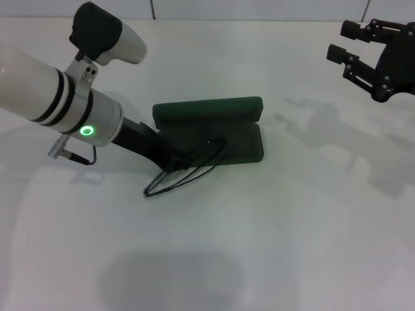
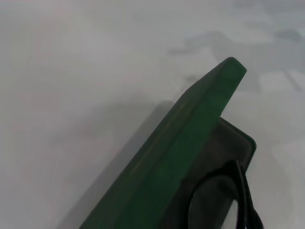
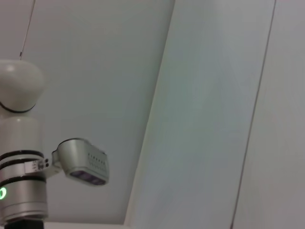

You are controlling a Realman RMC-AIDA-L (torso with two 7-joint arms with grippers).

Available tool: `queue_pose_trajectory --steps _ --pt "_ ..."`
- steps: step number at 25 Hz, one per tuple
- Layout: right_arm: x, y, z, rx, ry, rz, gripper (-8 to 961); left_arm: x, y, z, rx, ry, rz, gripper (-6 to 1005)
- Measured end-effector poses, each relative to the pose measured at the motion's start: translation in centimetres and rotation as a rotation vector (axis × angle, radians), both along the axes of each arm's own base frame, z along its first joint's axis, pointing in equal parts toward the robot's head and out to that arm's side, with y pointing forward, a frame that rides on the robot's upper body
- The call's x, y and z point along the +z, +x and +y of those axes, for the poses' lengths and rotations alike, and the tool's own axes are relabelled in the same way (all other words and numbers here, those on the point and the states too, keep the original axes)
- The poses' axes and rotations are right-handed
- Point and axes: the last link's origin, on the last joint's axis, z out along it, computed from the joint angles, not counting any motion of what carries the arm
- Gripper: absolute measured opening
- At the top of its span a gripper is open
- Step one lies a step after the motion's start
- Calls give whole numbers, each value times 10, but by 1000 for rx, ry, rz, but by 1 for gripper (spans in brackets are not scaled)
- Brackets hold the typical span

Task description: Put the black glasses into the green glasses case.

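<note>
Matt green glasses case; thin, perhaps wire, black glasses.

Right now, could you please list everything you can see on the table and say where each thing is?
green glasses case: one, dark green, open, middle of the table, lid raised at the far side.
black glasses: one pair, black, partly in the case's tray, arms trailing out over its near-left edge.
table: one, white, under everything.
left gripper: one, black, low at the case's left end by the glasses.
right gripper: one, black, raised at far right, jaws open.
</note>
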Motion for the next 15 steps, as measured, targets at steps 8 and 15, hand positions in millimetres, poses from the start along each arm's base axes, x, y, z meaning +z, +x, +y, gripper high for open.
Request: queue_pose_trajectory --steps 8,15 --pt "5 3 -3 -3 38 61 364 2 7 -2 12 -24 -56 141" --pt "6 6 -7 1 37 69 364 8 16 0 -31 -3 -62 88"
